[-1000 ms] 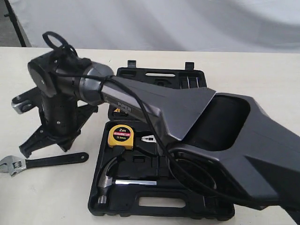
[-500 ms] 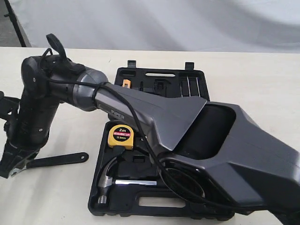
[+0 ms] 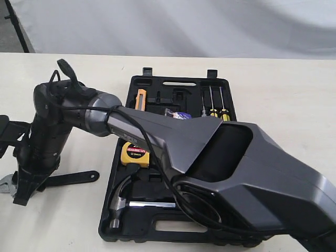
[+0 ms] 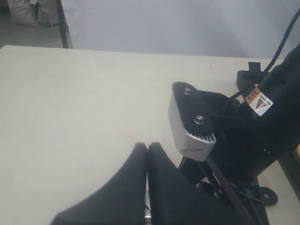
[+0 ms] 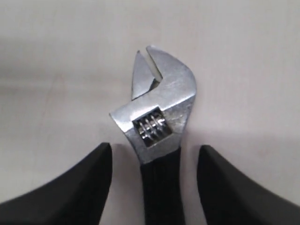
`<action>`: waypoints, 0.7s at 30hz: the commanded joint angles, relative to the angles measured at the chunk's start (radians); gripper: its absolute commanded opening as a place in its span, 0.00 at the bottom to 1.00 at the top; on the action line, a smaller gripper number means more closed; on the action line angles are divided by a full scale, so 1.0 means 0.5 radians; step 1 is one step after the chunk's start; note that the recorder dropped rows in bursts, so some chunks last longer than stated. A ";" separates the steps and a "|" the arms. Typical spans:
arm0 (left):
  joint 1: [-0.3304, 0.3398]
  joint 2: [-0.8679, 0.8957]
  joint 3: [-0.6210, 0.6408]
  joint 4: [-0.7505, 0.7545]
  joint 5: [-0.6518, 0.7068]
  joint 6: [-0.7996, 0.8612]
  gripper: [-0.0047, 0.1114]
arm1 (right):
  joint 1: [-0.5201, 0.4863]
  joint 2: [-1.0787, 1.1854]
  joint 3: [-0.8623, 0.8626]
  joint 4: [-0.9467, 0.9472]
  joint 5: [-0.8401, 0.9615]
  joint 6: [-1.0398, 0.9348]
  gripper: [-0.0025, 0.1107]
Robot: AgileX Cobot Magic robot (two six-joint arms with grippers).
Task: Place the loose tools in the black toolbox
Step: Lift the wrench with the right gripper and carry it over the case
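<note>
- Right gripper (image 5: 154, 146) stands wide apart and holds nothing, one finger on each side of the adjustable wrench (image 5: 159, 122), just below its silver head. The wrench lies flat on the table (image 3: 294, 89), left of the black toolbox (image 3: 173, 232) and apart from it.
- So I'm at the grasp?
- I'd judge so. Next you must close on the black handle, lift, and carry it over the case rim. The hammer (image 3: 122, 202) already lies in the near half.
- What's hidden?
- Your arm covers much of the case. A blue-white patch in the far half may be a small packet (image 3: 176, 114). Your left gripper (image 4: 146, 147) is pressed closed, seemingly empty.
</note>
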 commanded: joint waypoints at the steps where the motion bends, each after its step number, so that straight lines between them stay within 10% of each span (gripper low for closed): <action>1: 0.007 -0.016 0.019 -0.027 -0.034 -0.021 0.05 | -0.040 0.051 0.109 -0.029 0.066 -0.015 0.36; 5: 0.007 -0.016 0.019 -0.027 -0.034 -0.021 0.05 | -0.056 0.055 0.171 -0.037 0.195 -0.015 0.03; 21: 0.007 -0.016 0.019 -0.027 -0.034 -0.021 0.05 | -0.072 -0.209 0.028 -0.105 0.271 0.030 0.02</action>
